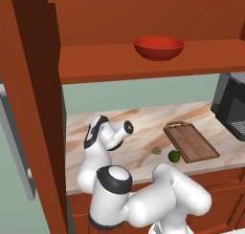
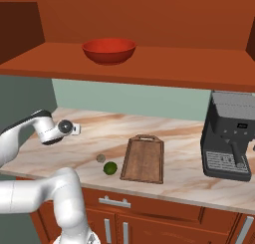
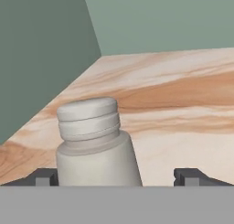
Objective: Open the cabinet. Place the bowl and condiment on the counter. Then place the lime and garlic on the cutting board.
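**Hand view: shaker stands upright between wide-spread fingertips**

Hand view puts the condiment in the lower left of the frame, a whitish-grey shaker with a ridged, paler cap. Its long axis runs up the picture with a slight lean, cap toward the top, base hidden below the frame's lower edge. It stands on the counter, whose beige surface with brown swirling veins fills the right and centre. The gripper has its jaws spread wide: one dark fingertip sits at the lower left just beside the bottle, the other at the lower right well apart from it. Whether the left tip touches the bottle cannot be told.

In the left base view the cabinet stands open across the top, and the bowl, wide, shallow and glossy red, rests mouth-up on its shelf in the upper centre. The cutting board lies right of centre, a brown rectangle whose long axis runs diagonally from upper left to lower right, its brown loop handle at the upper-left end. The lime, a dark green ball, sits just beside the board's left edge, and the garlic, a small grey-beige lump, lies near the lime on its left. Both are on the bare marble, off the board.

In the right base view a dark coffee machine stands at the right.
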Available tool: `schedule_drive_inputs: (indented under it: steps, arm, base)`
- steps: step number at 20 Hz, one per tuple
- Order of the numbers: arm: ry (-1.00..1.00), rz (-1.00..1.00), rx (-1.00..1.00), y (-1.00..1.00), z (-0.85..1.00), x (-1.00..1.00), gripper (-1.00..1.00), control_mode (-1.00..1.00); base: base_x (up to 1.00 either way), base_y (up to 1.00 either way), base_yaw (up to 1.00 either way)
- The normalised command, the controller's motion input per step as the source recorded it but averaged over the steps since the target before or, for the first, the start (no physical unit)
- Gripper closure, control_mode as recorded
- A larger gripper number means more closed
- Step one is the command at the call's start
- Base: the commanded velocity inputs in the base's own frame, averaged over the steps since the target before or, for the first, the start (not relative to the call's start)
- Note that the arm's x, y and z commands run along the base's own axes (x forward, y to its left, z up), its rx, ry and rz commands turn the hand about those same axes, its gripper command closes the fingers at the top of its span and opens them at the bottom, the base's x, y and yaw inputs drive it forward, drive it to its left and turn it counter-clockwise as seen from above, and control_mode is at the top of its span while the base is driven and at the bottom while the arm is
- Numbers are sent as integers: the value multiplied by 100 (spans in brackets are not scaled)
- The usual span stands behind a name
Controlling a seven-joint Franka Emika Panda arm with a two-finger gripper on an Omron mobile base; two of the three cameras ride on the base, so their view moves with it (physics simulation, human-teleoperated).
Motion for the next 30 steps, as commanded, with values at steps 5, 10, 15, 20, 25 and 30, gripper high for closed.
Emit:
schedule_drive_inputs:
  steps: [5,10,15,20,25,30]
  arm:
    - [5,0,0,-5,32,-10,-100,-100]
    - [13,0,0,-30,66,-40,-100,-100]
    - [16,0,0,-44,61,-55,-100,-100]
    - [16,0,0,-33,56,-50,-100,-100]
    - [17,0,0,-34,50,-49,-100,-100]
    - [15,0,0,-29,26,-65,-100,-100]
  base:
    - [0,0,0]
    - [0,0,0]
    - [0,0,0]
    - [0,0,0]
    - [0,0,0]
    - [0,0,0]
